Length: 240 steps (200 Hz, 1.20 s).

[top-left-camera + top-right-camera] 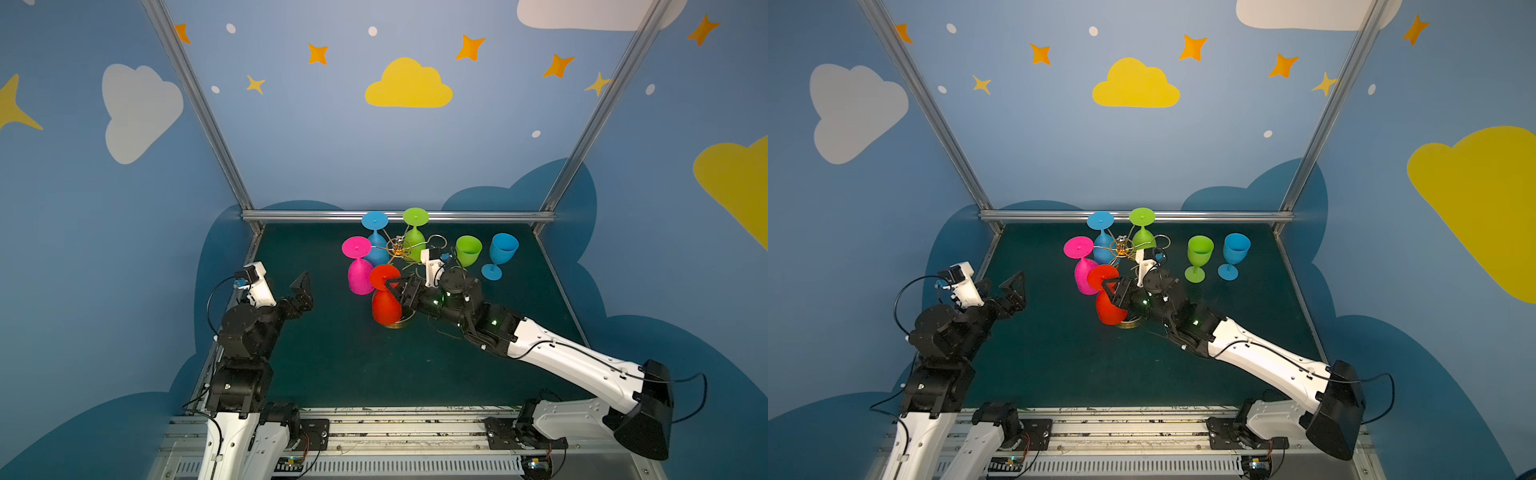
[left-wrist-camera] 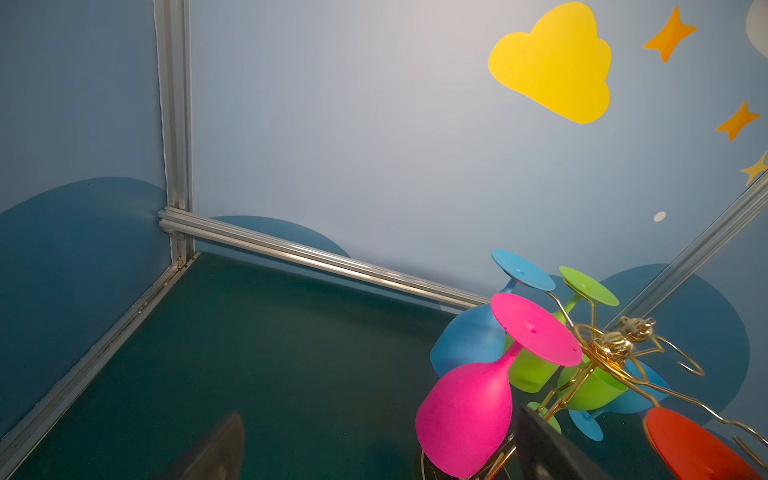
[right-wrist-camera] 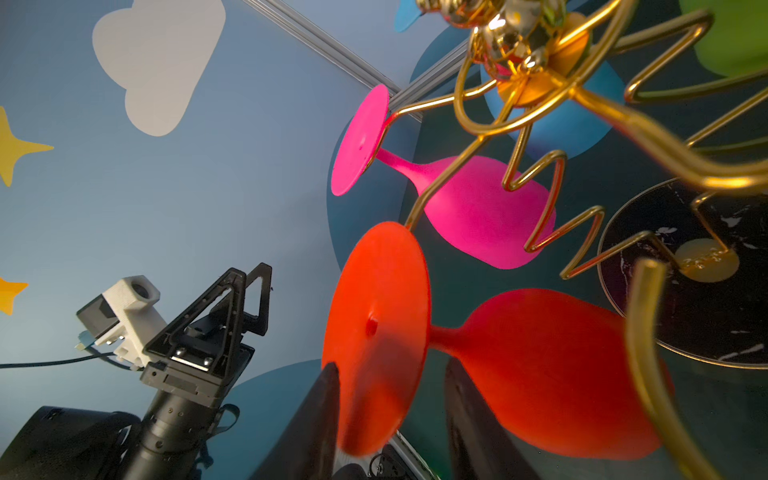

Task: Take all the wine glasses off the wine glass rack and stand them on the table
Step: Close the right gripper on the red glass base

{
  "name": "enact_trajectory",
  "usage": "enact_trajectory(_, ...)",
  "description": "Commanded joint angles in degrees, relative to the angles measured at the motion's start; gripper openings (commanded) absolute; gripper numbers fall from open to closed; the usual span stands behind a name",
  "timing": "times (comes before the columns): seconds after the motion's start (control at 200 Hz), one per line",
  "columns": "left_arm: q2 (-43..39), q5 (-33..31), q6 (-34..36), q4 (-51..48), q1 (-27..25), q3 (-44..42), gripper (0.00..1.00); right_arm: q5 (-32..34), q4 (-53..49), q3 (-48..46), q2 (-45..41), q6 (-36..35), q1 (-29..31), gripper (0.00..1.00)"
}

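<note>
The gold wire wine glass rack (image 1: 397, 248) (image 1: 1121, 248) (image 3: 519, 50) stands mid-table on its round dark base (image 3: 665, 316). A red wine glass (image 1: 386, 307) (image 1: 1111, 309) (image 3: 561, 374) hangs upside down from its nearest arm. My right gripper (image 1: 392, 286) (image 1: 1109, 286) (image 3: 390, 365) straddles the red glass's round foot. One finger lies against the foot's outer face, the other stands between foot and bowl, and a gap still shows. My left gripper (image 1: 303, 286) (image 1: 1015, 286) (image 2: 380, 415) hovers wide open left of the rack, holding nothing.
A pink glass (image 1: 359, 274), a blue glass (image 1: 376, 245) and a green glass (image 1: 415, 241) also hang from the rack. An upright green glass (image 1: 468, 250) and an upright blue glass (image 1: 500, 253) stand right of it. Aluminium frame rails line the table's back and sides.
</note>
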Motion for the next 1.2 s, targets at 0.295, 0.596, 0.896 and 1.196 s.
enact_trajectory(0.295,-1.1,-0.2,0.5,0.2,0.0,-0.9,1.00,-0.5,2.7,2.9,1.5,0.8,-0.5,0.19)
enact_trajectory(0.596,-1.1,0.0,0.4,0.3,0.0,-0.9,1.00,-1.0,3.1,2.3,0.5,1.6,-1.0,0.11)
enact_trajectory(0.896,-1.1,0.2,0.2,0.4,0.0,-1.1,1.00,-3.3,4.9,2.2,-0.6,3.4,-1.5,0.00)
enact_trajectory(1.196,-1.1,0.4,-0.1,0.5,0.0,-1.2,1.00,-5.8,6.8,2.7,-1.0,5.6,-1.8,0.00)
